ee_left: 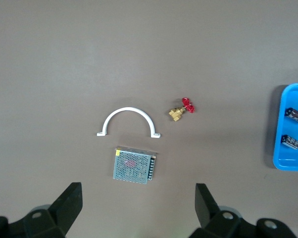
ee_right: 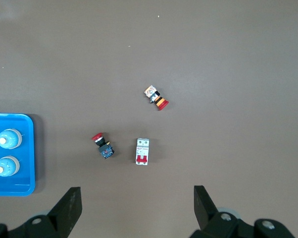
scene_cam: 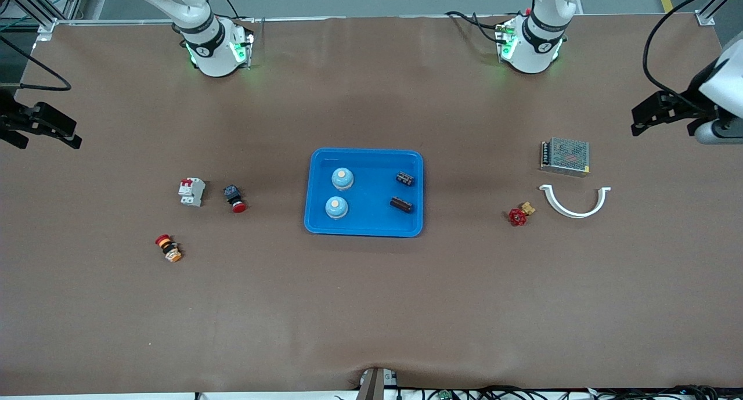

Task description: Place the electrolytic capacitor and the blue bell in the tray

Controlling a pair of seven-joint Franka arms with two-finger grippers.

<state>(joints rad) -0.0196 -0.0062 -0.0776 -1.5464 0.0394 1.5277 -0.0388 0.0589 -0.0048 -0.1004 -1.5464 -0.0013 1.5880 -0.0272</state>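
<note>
Two bells (scene_cam: 342, 179) and two capacitors (scene_cam: 405, 179) are lying in the tray (scene_cam: 364, 229) at mid-table — left gripper (ee_left: 139, 198) and right gripper (ee_right: 138, 198) are waiting at opposite table ends, jaws wide, holding nothing.

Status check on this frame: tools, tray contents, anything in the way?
Both tools open, left tool and right tool waiting at table ends. Tray holds two blue bells, two capacitors. Nothing obstructing.

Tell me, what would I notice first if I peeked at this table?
The bright blue tray in the middle of the table, holding two blue bells and two dark capacitors. Both grippers, left and right, wait open and empty over the table's two ends.
</note>
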